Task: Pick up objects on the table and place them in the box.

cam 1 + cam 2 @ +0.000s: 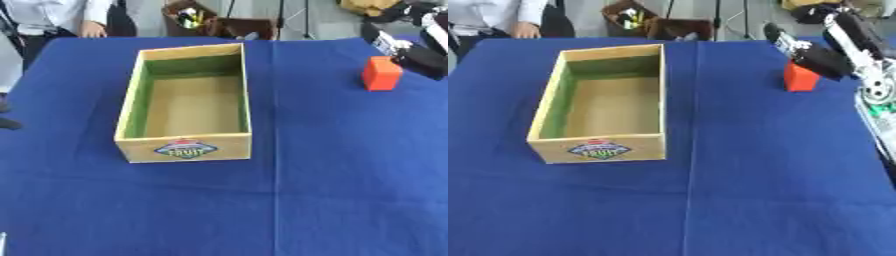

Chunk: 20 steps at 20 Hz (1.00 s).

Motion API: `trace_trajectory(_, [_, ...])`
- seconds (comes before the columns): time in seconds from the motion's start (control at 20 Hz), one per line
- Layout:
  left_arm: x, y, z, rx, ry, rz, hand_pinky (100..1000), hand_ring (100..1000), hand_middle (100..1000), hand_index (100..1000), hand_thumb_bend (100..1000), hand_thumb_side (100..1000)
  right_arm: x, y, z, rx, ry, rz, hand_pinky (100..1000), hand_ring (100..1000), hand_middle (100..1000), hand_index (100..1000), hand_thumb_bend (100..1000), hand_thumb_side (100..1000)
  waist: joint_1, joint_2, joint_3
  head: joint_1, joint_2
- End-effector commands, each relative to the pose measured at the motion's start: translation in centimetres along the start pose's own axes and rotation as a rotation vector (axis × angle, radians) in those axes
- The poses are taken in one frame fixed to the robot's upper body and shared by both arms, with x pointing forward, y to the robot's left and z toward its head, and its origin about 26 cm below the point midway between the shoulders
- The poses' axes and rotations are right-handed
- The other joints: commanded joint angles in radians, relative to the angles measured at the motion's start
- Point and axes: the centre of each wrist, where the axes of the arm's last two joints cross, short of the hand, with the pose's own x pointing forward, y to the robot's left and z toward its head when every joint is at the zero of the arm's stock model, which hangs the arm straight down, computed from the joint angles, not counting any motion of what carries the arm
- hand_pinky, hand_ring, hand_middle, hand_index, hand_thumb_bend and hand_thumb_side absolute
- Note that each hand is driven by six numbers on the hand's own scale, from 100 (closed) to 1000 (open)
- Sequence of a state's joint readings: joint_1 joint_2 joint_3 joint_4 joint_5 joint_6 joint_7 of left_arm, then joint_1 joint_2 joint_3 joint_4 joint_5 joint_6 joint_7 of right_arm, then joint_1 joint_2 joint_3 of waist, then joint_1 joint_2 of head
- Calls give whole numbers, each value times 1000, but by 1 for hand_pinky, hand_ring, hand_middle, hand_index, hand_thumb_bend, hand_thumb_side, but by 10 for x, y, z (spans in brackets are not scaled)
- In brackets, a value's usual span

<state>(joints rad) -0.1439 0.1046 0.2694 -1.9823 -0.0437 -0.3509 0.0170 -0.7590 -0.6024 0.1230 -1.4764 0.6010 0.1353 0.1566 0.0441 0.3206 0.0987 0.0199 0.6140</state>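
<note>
Block (381,73), orange, sits on the cloth (332,175) well right of the empty box (184,145), right hand (815,57) above it, not touching it, and it wants fingers squarely round both sides before lifting.

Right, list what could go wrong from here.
The right hand is above the orange block, which sits near the blue table's far right edge; a nudge might push it off. The wooden box stands well to the left, so the block could drop during the carry.
</note>
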Motion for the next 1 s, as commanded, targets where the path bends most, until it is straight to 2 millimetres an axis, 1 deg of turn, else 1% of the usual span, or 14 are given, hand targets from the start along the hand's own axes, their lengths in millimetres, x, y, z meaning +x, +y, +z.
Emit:
trace_trajectory(0.05, [5, 0, -6, -10, -29, 5, 507, 635, 607, 871, 344, 834, -7, -16, -5, -24, 15, 38, 903, 951, 794, 890, 495, 1000, 0, -16, 1, -1, -12])
trace_trajectory(0.4, [5, -1, -6, -16, -27, 9, 506, 635, 607, 871, 344, 833, -15, -22, -18, 18, 2, 42, 912, 963, 808, 919, 527, 1000, 0, -11, 0, -3, -15])
trace_trajectory(0.5, [5, -1, -6, -17, -28, 10, 506, 635, 607, 871, 344, 834, -17, -24, -23, 46, -9, 36, 916, 970, 820, 939, 569, 992, 1, -11, 0, -5, -16])
trace_trajectory(0.65, [5, -2, -6, -20, -27, 11, 506, 635, 607, 871, 344, 833, -20, -24, -32, 104, -29, 31, 922, 981, 818, 948, 656, 768, 1, -10, 1, -7, -18])
trace_trajectory(0.75, [5, -2, -5, -21, -26, 12, 506, 635, 607, 871, 344, 833, -24, -23, -37, 146, -32, 35, 924, 987, 824, 949, 691, 665, 1, -9, 2, -8, -19])
trace_trajectory(0.8, [5, -2, -5, -22, -25, 13, 506, 635, 607, 871, 344, 833, -26, -22, -40, 167, -32, 40, 925, 991, 828, 953, 717, 595, 1, -9, 2, -8, -20])
trace_trajectory(0.85, [5, -2, -5, -23, -25, 13, 505, 635, 607, 871, 344, 833, -28, -22, -42, 187, -31, 48, 928, 997, 833, 961, 774, 503, 2, -9, 3, -8, -21])
trace_trajectory(0.9, [5, -2, -5, -24, -24, 13, 505, 635, 607, 871, 344, 833, -31, -20, -44, 211, -29, 57, 929, 998, 835, 964, 801, 467, 2, -9, 3, -9, -22])
trace_trajectory(0.95, [5, -2, -5, -24, -24, 14, 505, 635, 607, 871, 344, 833, -33, -19, -46, 234, -23, 66, 927, 1000, 838, 973, 859, 288, 2, -8, 4, -9, -22])
trace_trajectory(1.0, [5, -2, -5, -25, -23, 14, 505, 635, 607, 871, 344, 833, -36, -18, -48, 257, -13, 77, 928, 1000, 838, 975, 863, 273, 2, -8, 4, -10, -23])
